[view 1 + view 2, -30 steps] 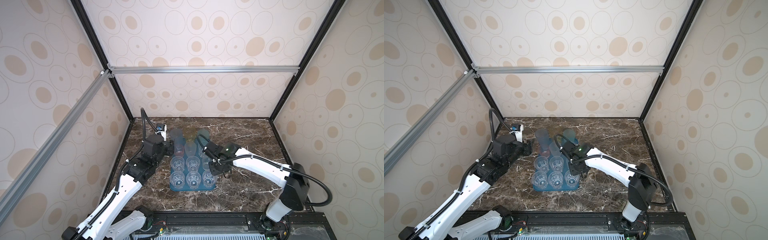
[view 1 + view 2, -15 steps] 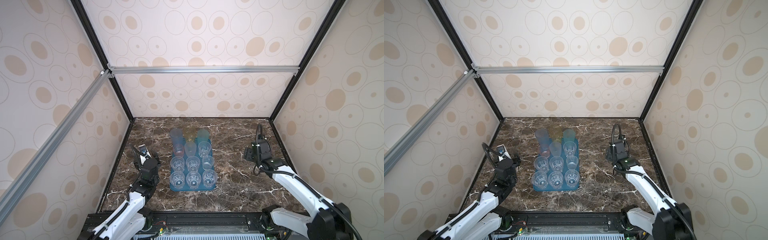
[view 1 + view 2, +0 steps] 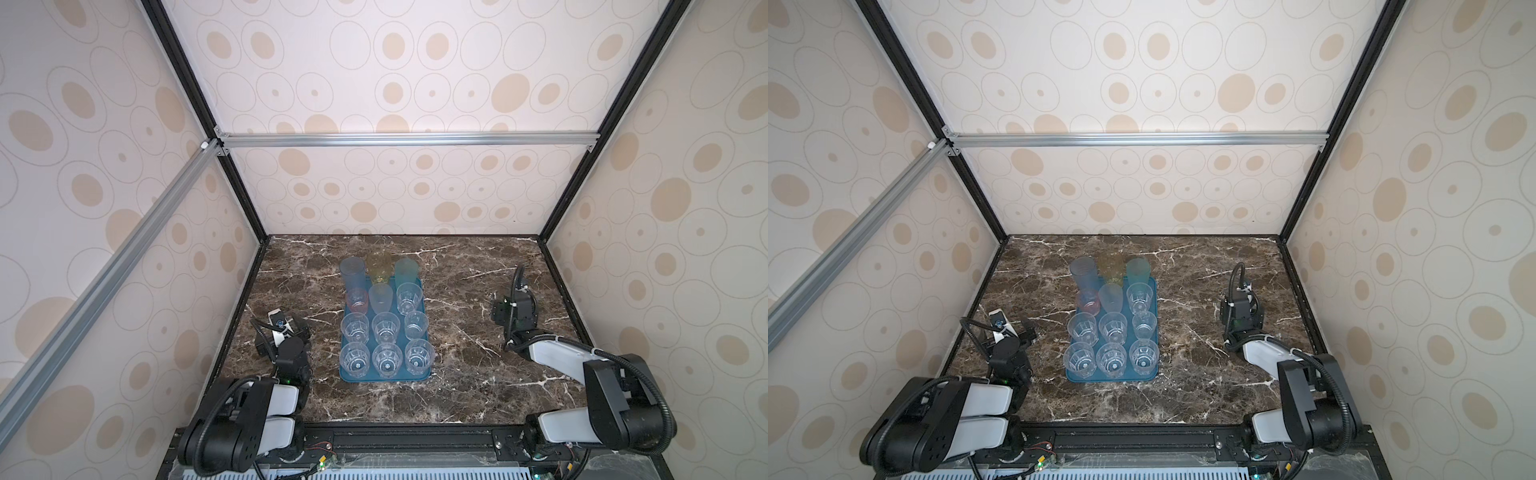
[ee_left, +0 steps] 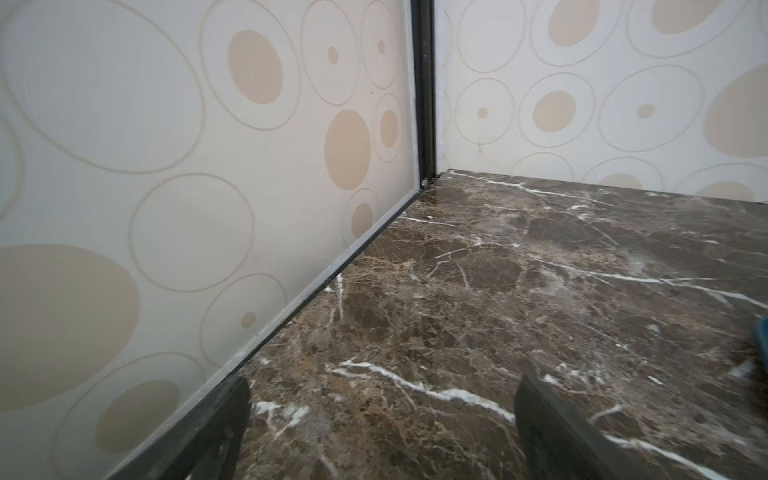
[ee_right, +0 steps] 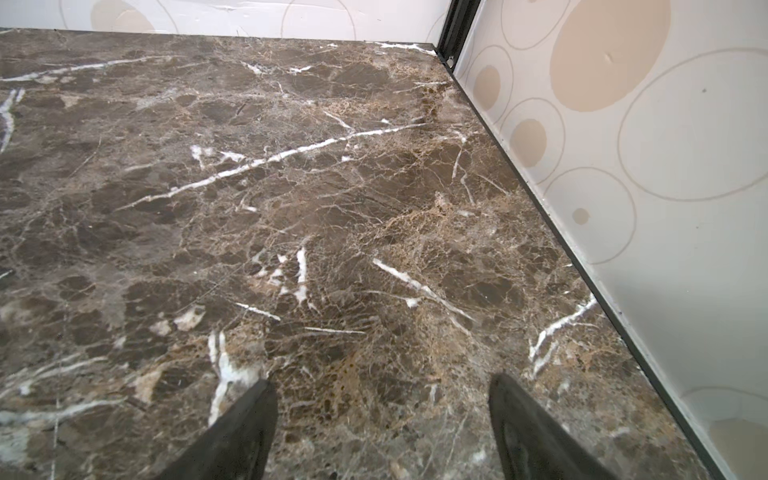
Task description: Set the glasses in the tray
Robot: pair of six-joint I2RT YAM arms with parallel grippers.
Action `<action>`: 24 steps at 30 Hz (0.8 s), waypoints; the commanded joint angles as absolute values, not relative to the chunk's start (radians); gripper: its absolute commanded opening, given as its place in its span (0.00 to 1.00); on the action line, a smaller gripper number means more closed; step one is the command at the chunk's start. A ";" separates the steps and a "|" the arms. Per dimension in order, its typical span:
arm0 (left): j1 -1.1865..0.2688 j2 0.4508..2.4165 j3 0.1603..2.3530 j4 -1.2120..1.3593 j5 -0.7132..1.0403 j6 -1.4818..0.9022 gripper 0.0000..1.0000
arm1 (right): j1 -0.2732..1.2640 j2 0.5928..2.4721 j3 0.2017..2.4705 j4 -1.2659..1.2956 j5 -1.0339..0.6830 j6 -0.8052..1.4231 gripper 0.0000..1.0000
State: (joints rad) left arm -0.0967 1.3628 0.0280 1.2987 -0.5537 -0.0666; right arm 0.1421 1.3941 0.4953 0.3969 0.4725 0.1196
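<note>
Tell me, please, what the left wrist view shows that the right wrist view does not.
Only the left wrist view: a teal sliver of the tray at the frame's edge, and the left gripper, open and empty. Only the right wrist view: the right gripper, open and empty. Both: the marble table, patterned walls and a black corner post.

Dark brown marble table (image 3: 469, 291) with white veins under me, cream walls (image 3: 415, 75) with beige ovals and thin rings on three sides, silver metal bar (image 3: 407, 138) across the back wall, a second bar (image 3: 124, 254) along my left wall, black corner posts (image 3: 244, 199), black rail (image 3: 415, 437) in front.
</note>
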 commanded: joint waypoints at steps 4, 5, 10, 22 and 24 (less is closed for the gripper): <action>-0.063 1.496 0.088 1.533 -0.304 -0.052 0.99 | 0.104 1.418 0.472 0.590 0.331 0.041 0.83; -0.059 1.510 0.091 1.551 -0.298 -0.049 0.99 | 0.102 1.424 0.482 0.581 0.319 0.033 0.83; -0.037 1.570 0.084 1.606 -0.283 -0.079 0.99 | 0.096 1.567 0.383 0.919 0.320 0.006 0.84; -0.027 1.574 0.137 1.512 -0.254 -0.077 0.99 | 0.094 1.539 0.403 0.837 0.320 0.024 1.00; -0.027 1.573 0.162 1.471 -0.228 -0.068 0.99 | 0.092 1.540 0.402 0.838 0.321 0.023 1.00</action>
State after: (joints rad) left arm -0.0334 1.5745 0.1219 1.4956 -0.2611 -0.0784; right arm 0.0978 1.5520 0.3943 0.8093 0.3210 0.0364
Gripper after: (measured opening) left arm 0.992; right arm 0.996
